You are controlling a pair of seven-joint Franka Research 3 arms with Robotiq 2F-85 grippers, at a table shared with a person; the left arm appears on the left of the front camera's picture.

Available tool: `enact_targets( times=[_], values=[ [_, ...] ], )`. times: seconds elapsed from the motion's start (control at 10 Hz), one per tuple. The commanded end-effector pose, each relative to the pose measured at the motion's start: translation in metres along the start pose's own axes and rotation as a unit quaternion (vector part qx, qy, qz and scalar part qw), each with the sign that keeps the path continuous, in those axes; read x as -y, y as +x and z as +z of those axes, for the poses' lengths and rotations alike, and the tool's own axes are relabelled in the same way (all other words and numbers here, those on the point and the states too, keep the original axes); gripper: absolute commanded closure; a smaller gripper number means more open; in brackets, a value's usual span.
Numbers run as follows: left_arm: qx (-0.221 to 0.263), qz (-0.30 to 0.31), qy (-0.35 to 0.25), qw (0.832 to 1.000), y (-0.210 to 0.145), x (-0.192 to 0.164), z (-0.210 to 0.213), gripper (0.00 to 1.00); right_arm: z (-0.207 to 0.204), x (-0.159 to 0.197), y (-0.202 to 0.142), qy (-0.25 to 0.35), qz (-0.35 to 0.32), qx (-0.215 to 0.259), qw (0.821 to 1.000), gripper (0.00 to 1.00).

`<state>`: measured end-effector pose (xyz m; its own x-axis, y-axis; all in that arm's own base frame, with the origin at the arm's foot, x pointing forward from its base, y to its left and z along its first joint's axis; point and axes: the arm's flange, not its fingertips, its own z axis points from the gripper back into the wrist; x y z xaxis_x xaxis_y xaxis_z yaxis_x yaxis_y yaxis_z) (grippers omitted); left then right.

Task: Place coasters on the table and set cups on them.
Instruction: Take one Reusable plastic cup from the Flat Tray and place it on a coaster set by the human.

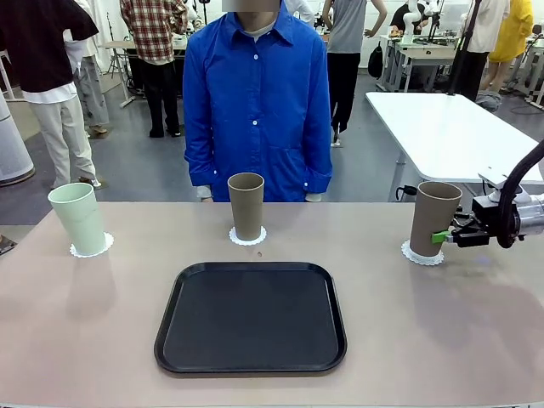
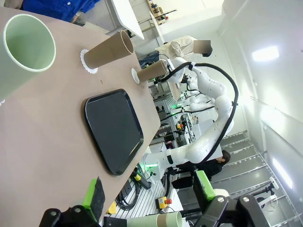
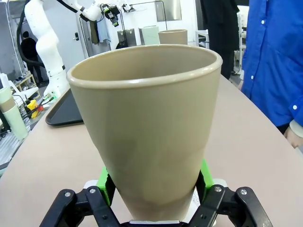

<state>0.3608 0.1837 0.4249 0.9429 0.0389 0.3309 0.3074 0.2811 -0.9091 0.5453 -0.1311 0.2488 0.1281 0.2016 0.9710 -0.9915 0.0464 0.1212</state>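
- At the far left of the table [image 1: 102, 340], the mint-green cup [image 1: 77, 218] stands on its lacy white coaster [image 1: 91, 248], leaning a little in the front view; I judge that place finished.
- My left pincer [image 2: 147, 196] hangs clear above my side of the table with its green-padded fingers spread wide and nothing between them. It holds off, I think, because its cup is already set down.
- In the middle, near the person in the blue coat, a tan cup [image 1: 246, 206] sits upright on the second coaster [image 1: 247, 237], whose scalloped edge shows around the base.
- Just in front of that lies the black tray [image 1: 251, 317], bare. I take it as the carrier the things came from, so it needs no more attention.
- At the right, the second tan cup [image 1: 435, 218] stands over the third coaster [image 1: 422, 253], whose edge shows under its base.
- My right pincer [image 1: 442, 237] is clamped low on that cup's wall, coming in from the side. In my right wrist view the green pads [image 3: 105, 182] press on either side of the narrow lower part of the cup. The low grip keeps the tall tumbler from tipping as it settles.
- Whether the base rests fully on the doily I cannot tell. I judge the remaining step is to let go and draw back sideways without dragging the paper.
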Motion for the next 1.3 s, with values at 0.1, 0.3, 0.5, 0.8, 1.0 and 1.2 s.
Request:
enact_targets(
  times=[0.1, 0.3, 0.5, 0.8, 1.0, 1.2],
  values=[
    [0.004, -0.007, -0.005, 1.0, -0.002, 0.003, -0.001, 0.0, 0.007, 0.008, -0.002, 0.001, 0.007, 0.016, 1.0, 0.18],
    [0.004, -0.007, -0.005, 1.0, -0.002, 0.003, -0.001, 0.0, 0.006, 0.011, -0.007, 0.004, 0.005, 0.016, 1.0, 0.18],
    [0.004, -0.007, -0.005, 1.0, -0.002, 0.003, -0.001, 0.0, 0.003, 0.017, -0.012, 0.009, -0.001, 0.017, 1.0, 0.18],
    [0.004, -0.007, -0.005, 1.0, -0.002, 0.003, -0.001, 0.0, -0.001, 0.024, -0.016, 0.015, -0.004, 0.017, 1.0, 0.18],
    [0.004, -0.007, -0.005, 1.0, -0.002, 0.003, -0.001, 0.0, 0.0, 0.025, -0.016, 0.018, -0.005, 0.018, 1.0, 0.18],
    [0.004, -0.007, -0.005, 1.0, -0.002, 0.003, -0.001, 0.0, 0.0, 0.025, -0.016, 0.021, -0.009, 0.018, 1.0, 0.0]
  ],
)
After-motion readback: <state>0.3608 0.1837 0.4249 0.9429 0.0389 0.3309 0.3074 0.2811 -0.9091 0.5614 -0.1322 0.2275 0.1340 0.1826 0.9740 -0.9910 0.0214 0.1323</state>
